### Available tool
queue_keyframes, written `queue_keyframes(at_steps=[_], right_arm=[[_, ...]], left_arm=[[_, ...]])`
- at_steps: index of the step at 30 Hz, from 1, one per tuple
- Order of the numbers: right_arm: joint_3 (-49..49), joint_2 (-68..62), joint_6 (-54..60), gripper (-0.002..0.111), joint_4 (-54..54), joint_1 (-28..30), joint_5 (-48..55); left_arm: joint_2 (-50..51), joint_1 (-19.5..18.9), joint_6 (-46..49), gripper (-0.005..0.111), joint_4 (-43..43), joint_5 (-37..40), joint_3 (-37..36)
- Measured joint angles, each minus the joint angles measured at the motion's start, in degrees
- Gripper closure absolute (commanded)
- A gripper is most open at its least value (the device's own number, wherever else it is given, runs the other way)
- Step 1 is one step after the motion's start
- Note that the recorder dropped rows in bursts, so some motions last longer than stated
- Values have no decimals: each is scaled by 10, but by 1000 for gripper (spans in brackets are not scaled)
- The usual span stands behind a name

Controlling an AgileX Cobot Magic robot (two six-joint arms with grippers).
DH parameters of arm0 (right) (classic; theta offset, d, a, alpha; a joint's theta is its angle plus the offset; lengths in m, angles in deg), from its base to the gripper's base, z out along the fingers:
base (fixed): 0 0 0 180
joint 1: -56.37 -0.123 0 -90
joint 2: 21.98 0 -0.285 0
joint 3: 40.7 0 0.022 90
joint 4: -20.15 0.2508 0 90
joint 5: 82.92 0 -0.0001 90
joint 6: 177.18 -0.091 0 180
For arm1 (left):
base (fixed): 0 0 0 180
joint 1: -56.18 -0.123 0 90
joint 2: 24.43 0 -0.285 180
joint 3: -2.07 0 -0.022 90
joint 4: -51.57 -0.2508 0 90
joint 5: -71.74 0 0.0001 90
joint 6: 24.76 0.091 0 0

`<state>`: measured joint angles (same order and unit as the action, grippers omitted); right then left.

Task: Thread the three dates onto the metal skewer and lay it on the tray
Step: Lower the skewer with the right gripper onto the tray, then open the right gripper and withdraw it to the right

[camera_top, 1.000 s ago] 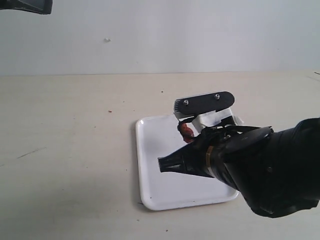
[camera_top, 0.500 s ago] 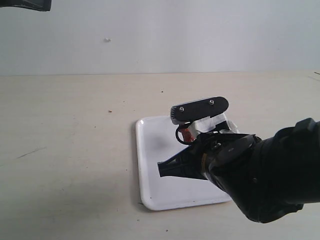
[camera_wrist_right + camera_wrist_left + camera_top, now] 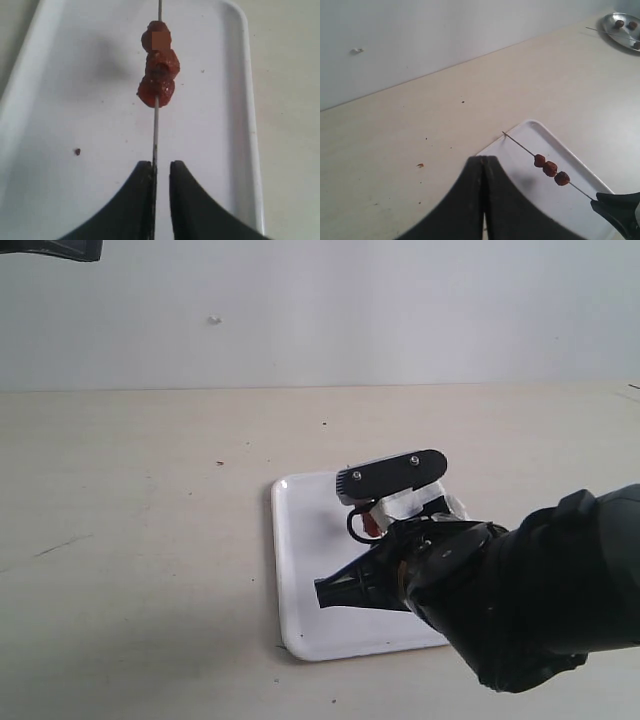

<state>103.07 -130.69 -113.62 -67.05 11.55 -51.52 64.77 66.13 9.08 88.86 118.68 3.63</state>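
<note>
The three dates (image 3: 159, 65) sit close together on the metal skewer (image 3: 155, 130), over the white tray (image 3: 75, 100). My right gripper (image 3: 161, 167) is open by a narrow gap; the skewer's end lies in that gap against one finger. In the left wrist view the dates (image 3: 550, 168) and skewer (image 3: 520, 145) stretch across the tray (image 3: 580, 160), the skewer tip near its corner. My left gripper (image 3: 484, 160) is shut and empty, above the table beside the tray. In the exterior view the right arm (image 3: 500, 590) covers the tray's (image 3: 300, 570) right half, with a bit of red date (image 3: 371, 526) showing.
A round metal dish (image 3: 615, 34) with more dates and a thin skewer stands far off on the table. A small dark crumb (image 3: 77, 151) lies on the tray. A dark part (image 3: 50, 248) shows at the exterior view's top left corner.
The right arm has sunk lower and shifted a little left over the tray with the skewer. Its jaws have parted slightly from the skewer.
</note>
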Motion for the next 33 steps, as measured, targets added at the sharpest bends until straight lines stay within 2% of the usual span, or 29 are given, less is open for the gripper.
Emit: queue_keyframes(at_steps=[12, 20, 22, 24, 25, 26, 29, 31, 33], right_arm=[[0, 0, 0, 66, -14, 0, -1], [0, 0, 0, 64, -19, 0, -1], [0, 1, 0, 67, -19, 0, -1], [0, 24, 0, 88, 20, 0, 3], [0, 39, 0, 103, 35, 0, 8], [0, 75, 20, 108, 57, 0, 17], [-12, 177, 73, 108, 90, 0, 27], [-41, 265, 97, 108, 101, 0, 34], [-105, 358, 107, 108, 121, 0, 39]], left_arm=[[0, 0, 0, 107, 0, 0, 0], [0, 0, 0, 107, 0, 0, 0], [0, 0, 0, 107, 0, 0, 0], [0, 0, 0, 107, 0, 0, 0], [0, 0, 0, 107, 0, 0, 0], [-2, -1, 2, 107, -1, -1, -3], [-28, -2, 14, 107, -2, -38, -48], [-76, -2, 26, 107, 8, -93, -112], [-167, -2, 76, 107, 73, -152, -211]])
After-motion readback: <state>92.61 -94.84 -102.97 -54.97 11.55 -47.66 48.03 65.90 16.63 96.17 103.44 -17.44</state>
